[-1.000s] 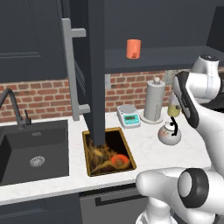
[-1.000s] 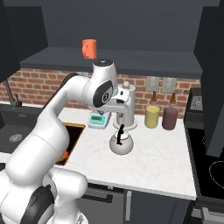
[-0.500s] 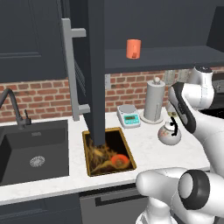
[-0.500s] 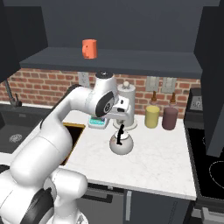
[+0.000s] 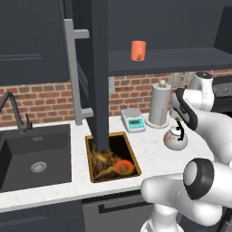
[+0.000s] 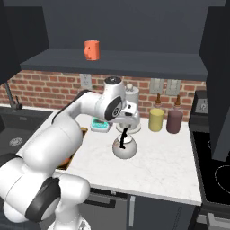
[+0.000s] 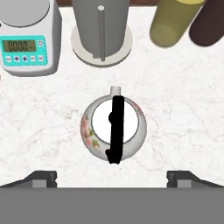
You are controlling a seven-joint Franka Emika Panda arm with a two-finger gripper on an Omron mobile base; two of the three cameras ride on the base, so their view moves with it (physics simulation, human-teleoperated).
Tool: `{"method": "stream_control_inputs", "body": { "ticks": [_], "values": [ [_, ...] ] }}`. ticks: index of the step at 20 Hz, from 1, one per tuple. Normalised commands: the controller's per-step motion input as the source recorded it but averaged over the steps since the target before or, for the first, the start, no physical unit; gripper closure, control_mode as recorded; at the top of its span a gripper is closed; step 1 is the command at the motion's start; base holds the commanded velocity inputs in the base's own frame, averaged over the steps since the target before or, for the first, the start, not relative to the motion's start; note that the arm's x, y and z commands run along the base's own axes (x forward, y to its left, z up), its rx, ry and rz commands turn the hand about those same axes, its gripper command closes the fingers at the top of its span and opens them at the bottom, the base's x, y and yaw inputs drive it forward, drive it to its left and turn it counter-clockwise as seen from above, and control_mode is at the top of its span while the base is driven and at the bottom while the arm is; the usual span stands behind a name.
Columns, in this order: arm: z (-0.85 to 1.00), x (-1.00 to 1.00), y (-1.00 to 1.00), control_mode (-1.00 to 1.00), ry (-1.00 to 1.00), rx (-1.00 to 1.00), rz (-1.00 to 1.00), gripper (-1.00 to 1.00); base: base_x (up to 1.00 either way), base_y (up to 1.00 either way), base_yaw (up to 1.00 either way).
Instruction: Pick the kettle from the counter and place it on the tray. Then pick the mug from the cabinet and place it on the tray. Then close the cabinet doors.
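Item: kettle (image 7: 113, 128), upright on the counter (image 7: 183, 109) toward its back edge, near the paper-towel roll (image 7: 101, 26). My gripper (image 7: 111, 177) has dropped closer above the handle, jaws spread (nothing held). Tray (image 5: 112, 158) awaits; grasp is next, I judge.

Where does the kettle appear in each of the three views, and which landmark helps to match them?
Left base view: the kettle stands on the counter at the right, in front of the paper-towel roll.
Right base view: near the centre, just below the open claw.
Hand view: at the centre, seen from above.
Shared landmark: the paper-towel roll, directly behind the kettle in all three.
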Motion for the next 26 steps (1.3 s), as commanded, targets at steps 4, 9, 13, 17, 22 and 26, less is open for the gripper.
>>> {"method": "stream_control_inputs", "body": {
  "ticks": [4, 9, 13, 17, 22, 26],
  "values": [
    [-0.20, 0.18, -0.05, -1.00, 0.01, 0.00, 0.00, -1.00, 0.00, 0.00, 0.00],
    [-0.27, 0.10, 0.00, -1.00, 0.00, 0.00, 0.00, -1.00, 0.00, 0.00, 0.00],
    [-0.25, 0.07, 0.00, -1.00, 0.00, 0.00, 0.00, -1.00, 0.00, 0.00, 0.00],
    [-0.26, 0.07, -0.01, -1.00, 0.00, 0.00, 0.00, -1.00, 0.00, 0.00, 0.00],
    [-0.29, 0.07, 0.00, -1.00, 0.00, 0.00, 0.00, -1.00, 0.00, 0.00, 0.00],
    [-0.25, 0.07, -0.01, -1.00, 0.00, 0.00, 0.00, -1.00, 0.00, 0.00, 0.00]
  ]
}}
